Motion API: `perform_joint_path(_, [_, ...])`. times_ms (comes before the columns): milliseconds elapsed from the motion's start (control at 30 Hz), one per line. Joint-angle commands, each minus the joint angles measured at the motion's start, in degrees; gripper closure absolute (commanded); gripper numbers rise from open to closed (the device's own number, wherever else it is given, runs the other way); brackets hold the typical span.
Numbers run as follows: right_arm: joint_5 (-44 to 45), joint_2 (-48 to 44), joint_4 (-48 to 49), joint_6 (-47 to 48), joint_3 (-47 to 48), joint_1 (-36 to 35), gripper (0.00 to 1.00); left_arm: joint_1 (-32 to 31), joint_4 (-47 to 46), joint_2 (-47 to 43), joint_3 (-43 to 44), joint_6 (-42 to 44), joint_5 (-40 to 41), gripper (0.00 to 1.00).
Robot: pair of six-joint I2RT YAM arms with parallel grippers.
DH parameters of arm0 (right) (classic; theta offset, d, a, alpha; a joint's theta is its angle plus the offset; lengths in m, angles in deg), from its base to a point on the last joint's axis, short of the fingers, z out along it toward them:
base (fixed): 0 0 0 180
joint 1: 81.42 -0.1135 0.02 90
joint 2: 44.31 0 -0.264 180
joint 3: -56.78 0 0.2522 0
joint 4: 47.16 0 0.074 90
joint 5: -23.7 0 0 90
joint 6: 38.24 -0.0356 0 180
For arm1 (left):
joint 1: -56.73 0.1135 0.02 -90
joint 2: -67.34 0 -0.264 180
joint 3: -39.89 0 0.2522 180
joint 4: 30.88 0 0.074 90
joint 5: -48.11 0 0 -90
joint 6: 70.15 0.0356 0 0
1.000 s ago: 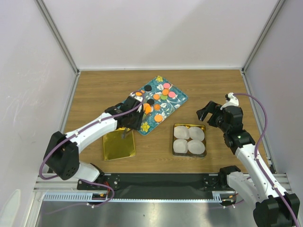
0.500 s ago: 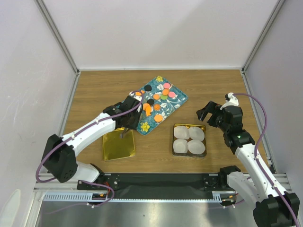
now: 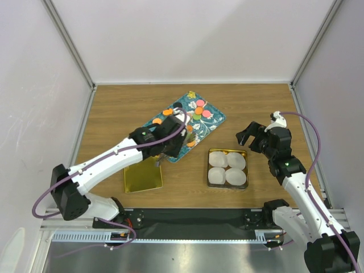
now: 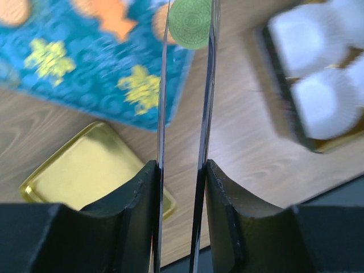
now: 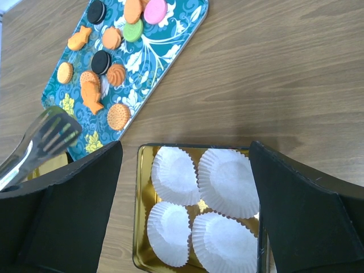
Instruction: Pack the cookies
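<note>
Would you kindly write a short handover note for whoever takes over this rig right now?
Left gripper: shut on the tongs, which pinch one green cookie near the edge of the teal tray.
Right gripper: open and empty, beside the tin.
Cookies: all the others lie on the teal tray.
Tin: holds four white paper cups, all empty.
Done: one cookie picked up.
Left: put it in a cup, then pack the others.
</note>
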Motion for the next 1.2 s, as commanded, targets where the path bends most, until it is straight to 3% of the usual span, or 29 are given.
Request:
perform_joint_path(0, [1.4, 0.0, 1.3, 1.0, 0.0, 0.1, 0.01, -5.7, -0.4, 2.7, 6.2, -2.7, 1.3, 0.62])
perform_joint_path(467, [3.3, -0.2, 0.4, 1.1, 0.0, 0.2, 0.00, -14.3, -5.3, 15.3, 12.5, -5.2, -1.6, 0.61])
perform_joint_path(667, [3.3, -0.1, 0.6, 1.2, 0.0, 0.2, 0.00, -15.4, -5.9, 16.8, 12.4, -5.2, -2.1, 0.61])
perform_joint_path(1167, [3.0, 0.1, 0.7, 1.1, 0.1, 0.2, 0.00, -15.7, -6.6, 16.8, 10.9, -5.4, -2.3, 0.48])
